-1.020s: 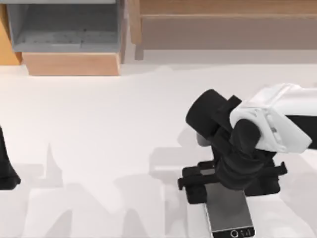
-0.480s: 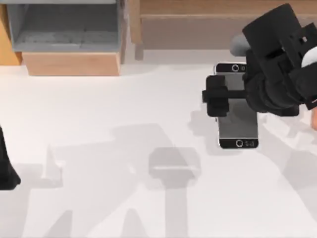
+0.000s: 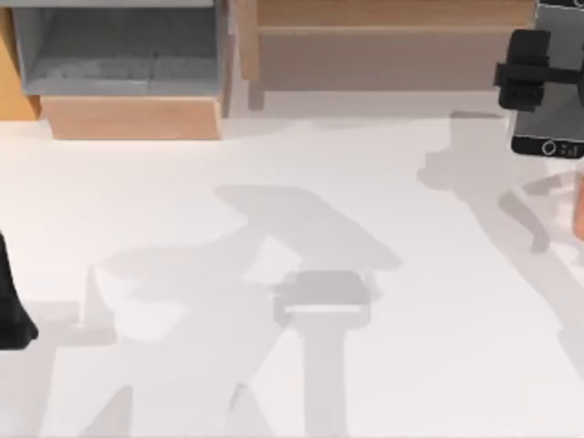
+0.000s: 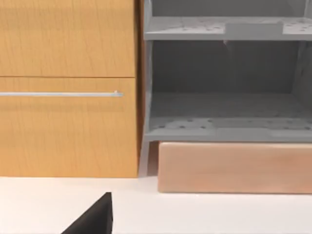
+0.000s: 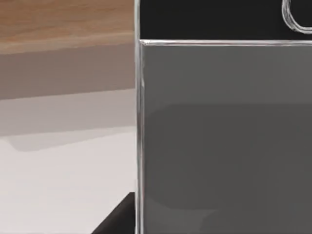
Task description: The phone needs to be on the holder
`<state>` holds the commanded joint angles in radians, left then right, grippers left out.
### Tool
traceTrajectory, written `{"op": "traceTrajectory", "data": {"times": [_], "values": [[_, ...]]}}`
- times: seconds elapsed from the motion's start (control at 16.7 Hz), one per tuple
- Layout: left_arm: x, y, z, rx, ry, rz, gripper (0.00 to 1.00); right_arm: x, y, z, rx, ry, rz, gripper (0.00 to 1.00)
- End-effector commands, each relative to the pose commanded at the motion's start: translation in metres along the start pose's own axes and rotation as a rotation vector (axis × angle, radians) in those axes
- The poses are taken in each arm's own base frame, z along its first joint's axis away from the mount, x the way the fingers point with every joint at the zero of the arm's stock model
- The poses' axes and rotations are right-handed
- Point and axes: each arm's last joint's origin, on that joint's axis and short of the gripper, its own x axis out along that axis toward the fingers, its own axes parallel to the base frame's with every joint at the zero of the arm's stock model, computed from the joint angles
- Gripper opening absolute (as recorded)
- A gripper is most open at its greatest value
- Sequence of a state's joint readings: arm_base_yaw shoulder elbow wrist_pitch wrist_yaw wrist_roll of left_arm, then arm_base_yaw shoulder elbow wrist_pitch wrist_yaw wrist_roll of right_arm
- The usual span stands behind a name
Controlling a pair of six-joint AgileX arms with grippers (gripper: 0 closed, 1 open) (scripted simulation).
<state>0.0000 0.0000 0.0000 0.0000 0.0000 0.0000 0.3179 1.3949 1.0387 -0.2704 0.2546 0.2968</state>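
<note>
The phone (image 3: 557, 123) hangs in the air at the table's back right corner, dark screen up, partly cut off by the picture's edge. My right gripper (image 3: 558, 73) is shut on the phone across its width, and one black finger (image 3: 525, 68) shows on its left side. The right wrist view has the grey screen (image 5: 224, 136) close up, with the black band and ring (image 5: 297, 14) at one end. A pale grey shadow lies on the table near the front middle, far from the phone. My left gripper (image 3: 11, 310) is parked at the left edge.
A wooden cabinet with a grey open shelf (image 3: 119, 55) and a light wooden block (image 3: 132, 117) stand at the back left. A long wooden shelf (image 3: 392, 46) runs along the back. A small orange-tan object (image 3: 578, 205) sits at the right edge.
My right gripper has lifted the phone from the table's front right and carried it up and toward the back right corner. The left arm has not moved.
</note>
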Motion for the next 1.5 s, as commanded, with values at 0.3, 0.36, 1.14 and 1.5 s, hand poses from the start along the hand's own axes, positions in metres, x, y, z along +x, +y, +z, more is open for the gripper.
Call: {"op": "traceTrajectory", "data": {"times": [0.3,0.36,1.14,1.5], "values": [[0.0,0.0,0.0,0.0,0.0,0.0,1.0,-0.006,-0.04,-0.007,0.025,-0.137,-0.149,0.0],[0.0,0.0,0.0,0.0,0.0,0.0,1.0,-0.006,-0.045,-0.011,0.03,-0.152,-0.174,0.0],[0.0,0.0,0.0,0.0,0.0,0.0,1.0,-0.003,-0.073,-0.062,0.067,-0.164,-0.316,0.0],[0.0,0.0,0.0,0.0,0.0,0.0,1.0,-0.002,-0.072,-0.064,0.069,-0.158,-0.311,0.0]]}}
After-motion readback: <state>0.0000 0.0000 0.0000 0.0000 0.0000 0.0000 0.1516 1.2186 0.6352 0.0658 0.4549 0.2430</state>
